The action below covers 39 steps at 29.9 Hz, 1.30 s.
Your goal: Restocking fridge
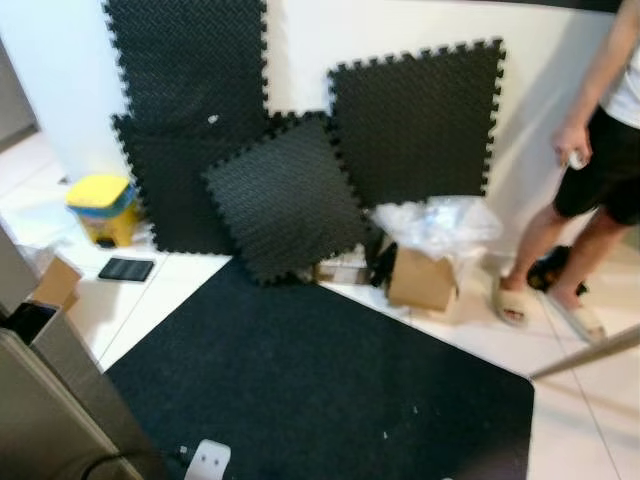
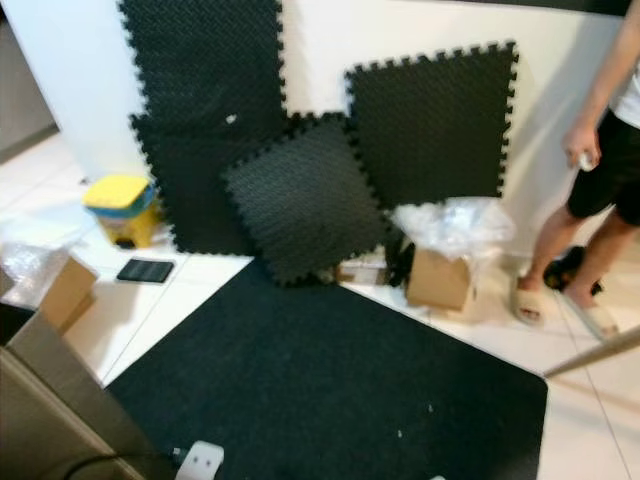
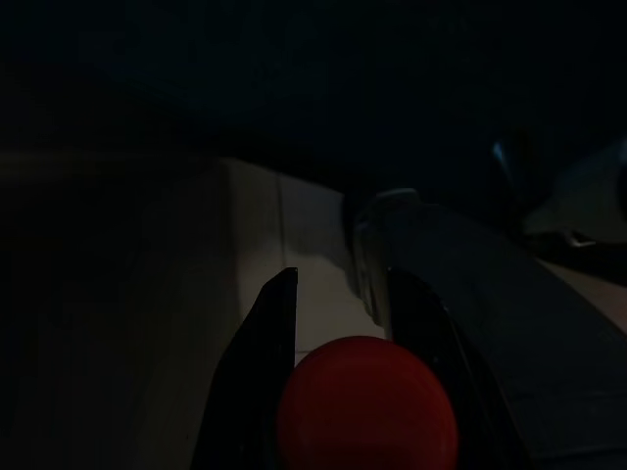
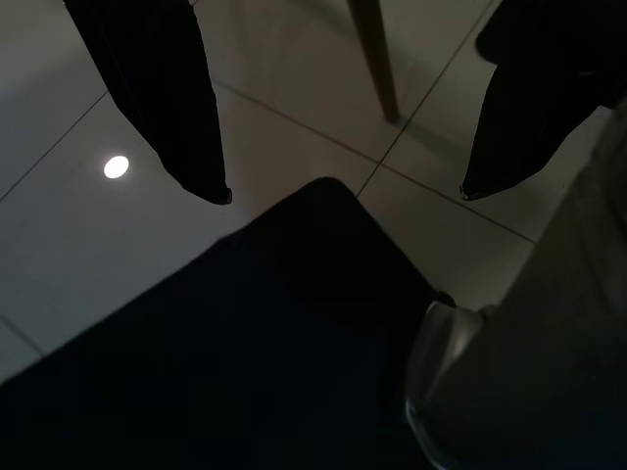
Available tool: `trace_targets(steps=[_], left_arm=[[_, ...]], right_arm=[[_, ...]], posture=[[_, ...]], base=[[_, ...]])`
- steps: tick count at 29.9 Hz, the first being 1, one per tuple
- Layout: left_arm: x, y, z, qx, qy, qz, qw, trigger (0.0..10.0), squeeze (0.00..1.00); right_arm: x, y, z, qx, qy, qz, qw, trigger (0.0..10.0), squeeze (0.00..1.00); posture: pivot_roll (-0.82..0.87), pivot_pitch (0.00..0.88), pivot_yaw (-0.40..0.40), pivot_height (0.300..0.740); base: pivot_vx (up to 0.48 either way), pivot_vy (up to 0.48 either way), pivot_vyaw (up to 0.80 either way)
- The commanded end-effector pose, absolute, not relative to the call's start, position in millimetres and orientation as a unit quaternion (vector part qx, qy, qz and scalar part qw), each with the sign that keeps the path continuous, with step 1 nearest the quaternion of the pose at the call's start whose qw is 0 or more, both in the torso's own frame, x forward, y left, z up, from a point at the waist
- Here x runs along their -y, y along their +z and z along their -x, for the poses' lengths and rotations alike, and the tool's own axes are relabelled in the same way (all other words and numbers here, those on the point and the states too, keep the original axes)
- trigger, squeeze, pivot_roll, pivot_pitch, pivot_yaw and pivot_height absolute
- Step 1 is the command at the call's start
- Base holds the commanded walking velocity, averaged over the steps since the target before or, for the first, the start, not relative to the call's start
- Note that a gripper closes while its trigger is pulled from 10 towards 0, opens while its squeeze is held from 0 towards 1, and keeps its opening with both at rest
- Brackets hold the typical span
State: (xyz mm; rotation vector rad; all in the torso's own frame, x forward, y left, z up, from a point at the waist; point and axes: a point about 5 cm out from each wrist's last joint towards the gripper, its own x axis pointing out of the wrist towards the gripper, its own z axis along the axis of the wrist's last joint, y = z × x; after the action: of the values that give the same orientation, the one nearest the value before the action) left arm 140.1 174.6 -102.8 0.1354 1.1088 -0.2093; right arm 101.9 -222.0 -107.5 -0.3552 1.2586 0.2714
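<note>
While I look down at a dark floor mat spread over pale floor tiles, my left gripper hangs in deep shade with its two black fingers closed around a round red object, which sits clamped between them close to the wrist camera; in the dimness I cannot tell what the red thing is beyond its rounded shape. Beyond those fingertips I make out a pale surface and a greyish edge, nothing clearer. My right gripper hangs above the tiles with its fingers spread wide apart and nothing between them; below it lie a corner of the dark mat, a thin wooden leg and a bright spot of reflected light on a tile.

Ahead of me several black foam puzzle mats lean against a white wall, one tilted in front of the others. A yellow tub stands on the tiles beside them, with a dark flat tablet-like object lying just before it. A cardboard box topped with crumpled clear plastic sits at the foot of the mats. A person in black shorts and sandals stands to my right of the box, a hand holding something small. A grey slanted panel rises at my near left, with another open cardboard box beside it.
</note>
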Motion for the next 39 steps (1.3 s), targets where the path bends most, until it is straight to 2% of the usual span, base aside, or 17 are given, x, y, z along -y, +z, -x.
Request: trace_targets(steps=[1, 22, 31, 39], left_arm=[[-175.4, -103.9, -137.0, -0.531, -0.102, -0.065, 0.839, 10.0, 0.00], [-171.5, -104.9, -135.0, -0.533, -0.107, -0.061, 0.837, 10.0, 0.00], [-168.8, -105.0, -134.8, -0.532, -0.113, -0.056, 0.837, 10.0, 0.00], [-166.7, -105.2, -134.3, -0.533, -0.123, -0.056, 0.836, 10.0, 0.00]], right_arm=[[220.9, -106.6, -106.1, -0.577, 0.127, 0.165, 0.790, 10.0, 0.00], [223.7, -106.0, -105.8, -0.578, 0.128, 0.168, 0.788, 10.0, 0.00], [227.2, -105.5, -105.2, -0.577, 0.120, 0.172, 0.789, 10.0, 0.00], [226.3, -105.3, -106.7, -0.576, 0.122, 0.172, 0.790, 10.0, 0.00]], posture=[[0.04, 0.000, -0.032, 0.740], [0.04, 0.000, -0.039, 0.740], [0.04, 0.000, -0.040, 0.740], [0.04, 0.000, -0.042, 0.740]], base=[[0.000, 0.000, 0.80], [0.000, 0.000, 0.80], [0.000, 0.000, 0.05], [0.000, -0.477, 0.00]])
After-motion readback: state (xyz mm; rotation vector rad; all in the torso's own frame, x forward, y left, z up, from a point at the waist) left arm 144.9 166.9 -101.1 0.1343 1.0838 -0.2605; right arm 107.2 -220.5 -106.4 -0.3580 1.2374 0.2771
